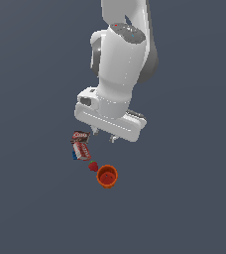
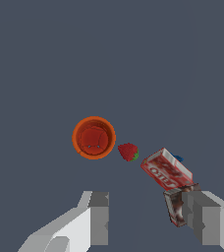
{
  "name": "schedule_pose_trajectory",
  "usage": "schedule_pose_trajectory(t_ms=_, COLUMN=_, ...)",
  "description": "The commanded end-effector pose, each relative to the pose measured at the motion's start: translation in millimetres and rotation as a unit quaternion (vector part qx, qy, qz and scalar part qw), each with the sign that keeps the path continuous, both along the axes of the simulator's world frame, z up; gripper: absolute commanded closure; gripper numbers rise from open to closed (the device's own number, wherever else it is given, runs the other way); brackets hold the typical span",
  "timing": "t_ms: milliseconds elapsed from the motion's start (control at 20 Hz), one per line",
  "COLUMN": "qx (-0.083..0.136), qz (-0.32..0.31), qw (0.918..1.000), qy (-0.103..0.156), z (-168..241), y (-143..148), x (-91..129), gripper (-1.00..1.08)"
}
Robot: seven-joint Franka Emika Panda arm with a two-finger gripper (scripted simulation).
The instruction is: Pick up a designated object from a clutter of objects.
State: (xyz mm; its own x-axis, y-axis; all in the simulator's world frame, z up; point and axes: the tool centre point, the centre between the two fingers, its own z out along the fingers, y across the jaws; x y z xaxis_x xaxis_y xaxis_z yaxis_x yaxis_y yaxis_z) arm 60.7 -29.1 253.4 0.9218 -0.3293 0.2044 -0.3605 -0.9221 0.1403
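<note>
Flat, even simulator light, moderately dim; slate-grey ground uniform, no cast shadows. Soft shading on white arm, no harsh glare. Low-resolution render: jagged edges, box print illegible beside jaws. No blur, no edge distortion.

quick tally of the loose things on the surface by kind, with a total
cup: 1, orange-red, standing upright
strawberry: 1, red, beside the cup
printed boxes: 2, one red and white, one darker
blue object: 1, partly hidden behind the red and white box
total: 5
</note>
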Motion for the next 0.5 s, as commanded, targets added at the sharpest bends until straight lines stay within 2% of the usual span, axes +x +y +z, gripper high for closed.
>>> schedule_pose_trajectory(t_ms=0, qx=-0.007, qz=-0.021, qw=0.9997, qy=-0.011, z=-8.8, y=-2.9, x=3.9, gripper=-0.2)
schedule_pose_trajectory(t_ms=450, qx=-0.027, qz=-0.087, qw=0.9946, qy=-0.051, z=-39.2, y=-10.8, x=15.5, gripper=-0.2)
